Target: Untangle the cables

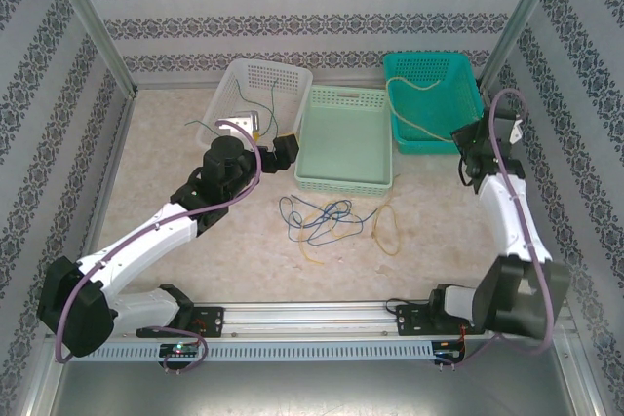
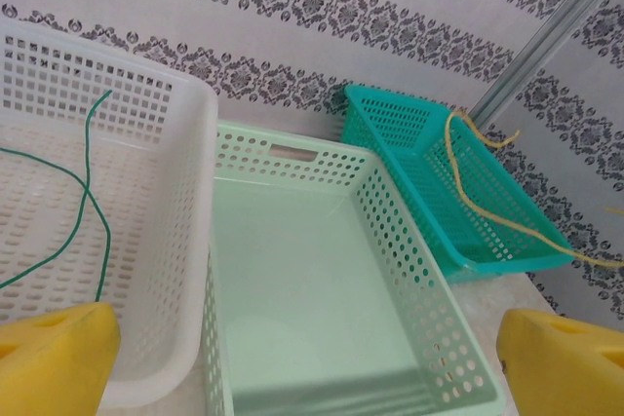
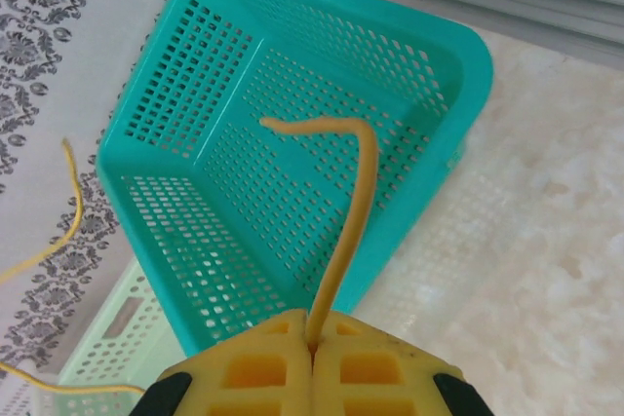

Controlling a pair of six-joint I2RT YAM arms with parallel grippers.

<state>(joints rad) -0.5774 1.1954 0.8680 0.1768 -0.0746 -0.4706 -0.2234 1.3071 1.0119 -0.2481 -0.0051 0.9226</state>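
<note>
LEFT ARM IDLE, RIGHT ARM ON THE YELLOW LINE. From the overhead camera I see my left gripper (image 1: 281, 155) at centre frame, in the gap between the white basket (image 1: 292, 73) and the mint-green basket (image 1: 343, 183). Its wrist view puts the two yellow fingertips (image 2: 54, 358) far apart in the bottom corners, jaws wide and holding nothing. A green cable (image 2: 90, 192) lies in the white basket at the left of that wrist frame, crossing itself on the perforated floor. In the overhead view a green strand also shows just outside the basket's left wall.

At the right of the overhead frame, my right gripper (image 1: 469, 146) sits at the near right corner of the teal basket (image 1: 429, 57). Its wrist camera shows the yellow pads (image 3: 263, 367) pressed together at bottom centre. They pinch a yellow cable (image 3: 356, 192) that rises from between them and arcs over the basket's interior. Seen from overhead, the rest of that cable loops across the teal basket.

On the marble-patterned table (image 1: 458, 231), below the mint-green basket at centre frame, a tangle of blue and green cables (image 1: 317, 216) lies with a short yellow strand among them. A separate yellow loop (image 1: 388, 229) lies just to its right.
</note>
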